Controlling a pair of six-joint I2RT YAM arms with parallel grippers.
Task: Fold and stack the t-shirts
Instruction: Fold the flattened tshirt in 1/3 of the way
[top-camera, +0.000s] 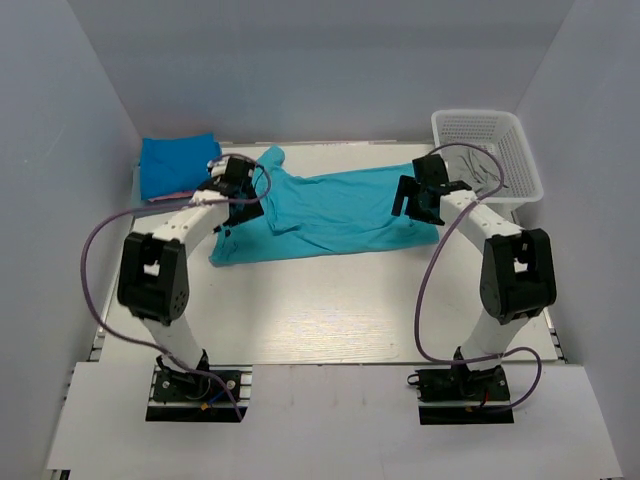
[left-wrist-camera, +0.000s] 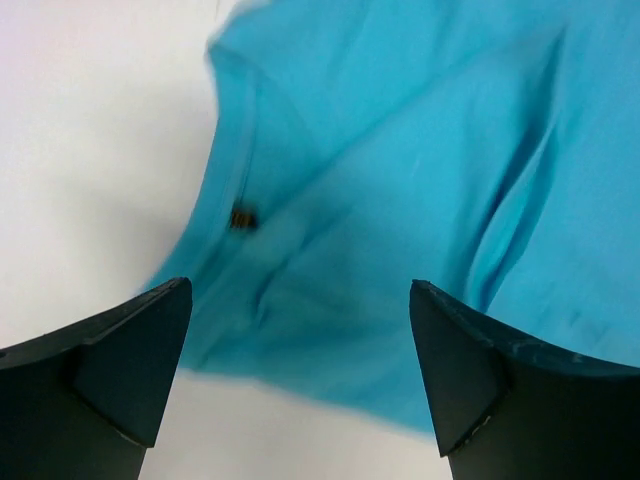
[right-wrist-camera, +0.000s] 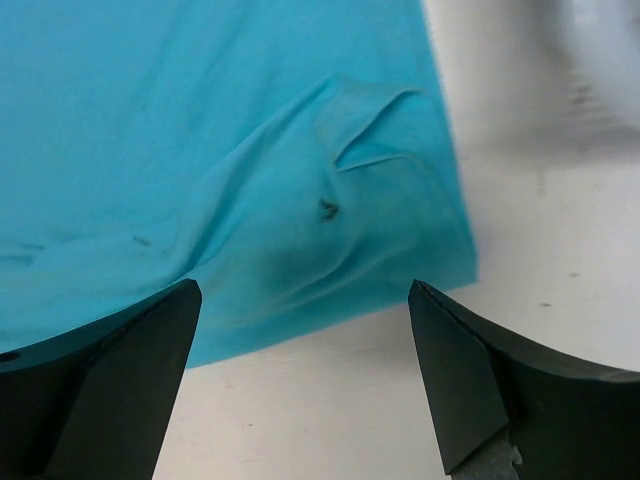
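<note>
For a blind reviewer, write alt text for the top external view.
A turquoise t-shirt lies spread across a white table, the left pincer over its left end and the right pincer over its right end. Folded shirts sit far left, a white basket far right.

I'm working in a lab booth: grey panels are enclosing my white bench, nine through three o'clock.

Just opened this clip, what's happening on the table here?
A turquoise t-shirt lies spread on the table. The left gripper is over its left end, the right gripper over its right corner, both open, neither holding fabric. A folded blue shirt lies at the far left, a white basket at the far right.
</note>
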